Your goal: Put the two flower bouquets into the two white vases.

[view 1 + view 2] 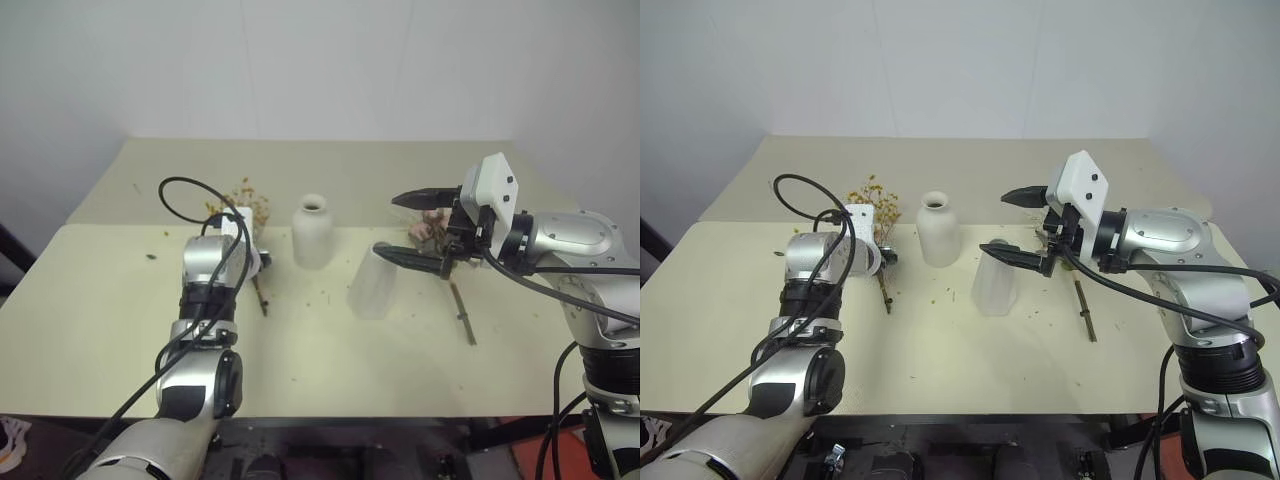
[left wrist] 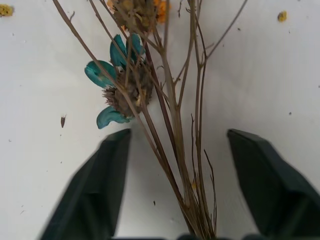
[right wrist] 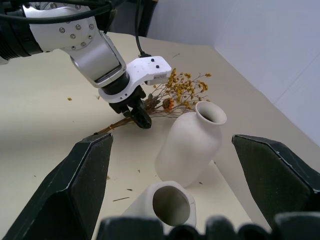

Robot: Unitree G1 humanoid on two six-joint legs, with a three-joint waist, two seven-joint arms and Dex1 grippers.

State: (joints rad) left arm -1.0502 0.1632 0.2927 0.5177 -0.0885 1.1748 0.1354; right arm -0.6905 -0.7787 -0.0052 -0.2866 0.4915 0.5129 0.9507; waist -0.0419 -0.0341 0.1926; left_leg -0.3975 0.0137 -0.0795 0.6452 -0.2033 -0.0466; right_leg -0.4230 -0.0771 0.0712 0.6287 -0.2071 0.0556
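head views: yellow bouquet lies on table left of bottle vase | left wrist: left gripper gapes astride its stems, nothing gripped; next, close | right wrist: right gripper wide open, empty, near cone vase

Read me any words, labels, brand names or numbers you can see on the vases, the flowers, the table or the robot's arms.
None can be read: the bottle-shaped vase, the cone vase, the yellow-orange bouquet, the pink bouquet and the table carry no text, and no marking shows on the arms.
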